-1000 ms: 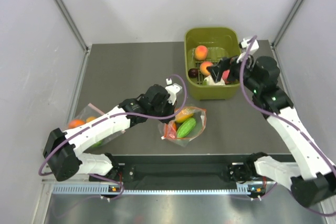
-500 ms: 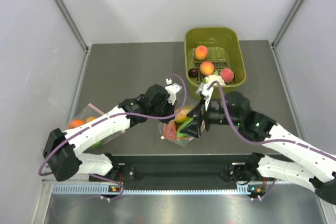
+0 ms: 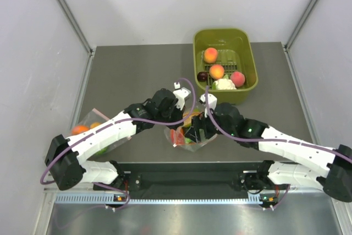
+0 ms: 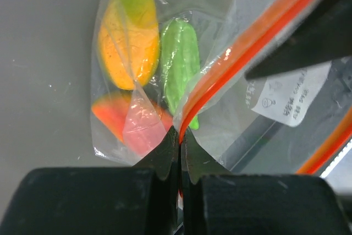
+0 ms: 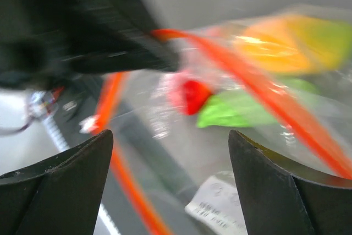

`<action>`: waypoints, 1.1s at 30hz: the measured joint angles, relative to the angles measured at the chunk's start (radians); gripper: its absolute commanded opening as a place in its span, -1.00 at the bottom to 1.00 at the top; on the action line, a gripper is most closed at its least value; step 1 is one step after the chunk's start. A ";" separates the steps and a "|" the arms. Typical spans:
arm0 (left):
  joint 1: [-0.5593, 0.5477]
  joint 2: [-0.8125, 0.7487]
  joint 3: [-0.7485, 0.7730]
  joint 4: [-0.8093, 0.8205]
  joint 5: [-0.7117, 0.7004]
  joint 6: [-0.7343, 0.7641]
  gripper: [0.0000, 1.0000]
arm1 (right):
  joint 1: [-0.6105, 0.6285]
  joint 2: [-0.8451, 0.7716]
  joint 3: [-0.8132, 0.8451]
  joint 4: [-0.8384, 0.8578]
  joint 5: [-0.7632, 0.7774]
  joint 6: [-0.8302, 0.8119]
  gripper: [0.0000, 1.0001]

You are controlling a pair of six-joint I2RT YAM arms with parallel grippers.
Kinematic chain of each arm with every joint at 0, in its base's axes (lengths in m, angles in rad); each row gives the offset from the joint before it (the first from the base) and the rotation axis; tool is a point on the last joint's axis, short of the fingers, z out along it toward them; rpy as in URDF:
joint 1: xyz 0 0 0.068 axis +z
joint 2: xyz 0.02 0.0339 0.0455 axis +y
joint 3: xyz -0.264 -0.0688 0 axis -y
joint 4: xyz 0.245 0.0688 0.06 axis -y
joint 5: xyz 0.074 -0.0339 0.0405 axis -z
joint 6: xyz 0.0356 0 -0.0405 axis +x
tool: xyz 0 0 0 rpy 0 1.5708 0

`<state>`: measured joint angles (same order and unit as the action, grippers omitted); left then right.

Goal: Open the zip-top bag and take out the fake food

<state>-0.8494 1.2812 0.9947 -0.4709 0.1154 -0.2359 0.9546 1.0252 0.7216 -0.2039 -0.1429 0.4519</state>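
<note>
The zip-top bag (image 3: 208,131) lies near the table's front edge, mouth open. My left gripper (image 4: 180,133) is shut on its orange-red zip strip (image 4: 231,61) at one side of the mouth. Inside lie fake food pieces: yellow-orange (image 4: 127,34), green (image 4: 180,61) and red (image 4: 118,119). My right gripper (image 5: 170,141) is open at the bag's mouth, its fingers wide apart and empty, facing the red piece (image 5: 192,94) and the green piece (image 5: 236,111). In the top view the right gripper (image 3: 195,130) sits over the bag. The white cauliflower (image 3: 224,84) lies in the green basket.
The green basket (image 3: 247,59) at the back right also holds three peaches (image 3: 217,71) and a dark plum (image 3: 203,75). A second clear bag (image 3: 88,125) with orange pieces lies at the left edge, partly under the left arm.
My right arm has swung from the green basket down to the bag's mouth, leaving the cauliflower in the basket. The left gripper has kept its hold and place.
</note>
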 measured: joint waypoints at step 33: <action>-0.008 0.022 -0.019 -0.005 0.061 -0.033 -1.00 | 0.118 0.524 0.003 0.126 0.606 0.346 0.41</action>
<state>-0.8570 1.3029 0.9756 -0.4755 0.1761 -0.2687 1.0729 1.5490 0.7250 -0.0784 0.4629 0.7982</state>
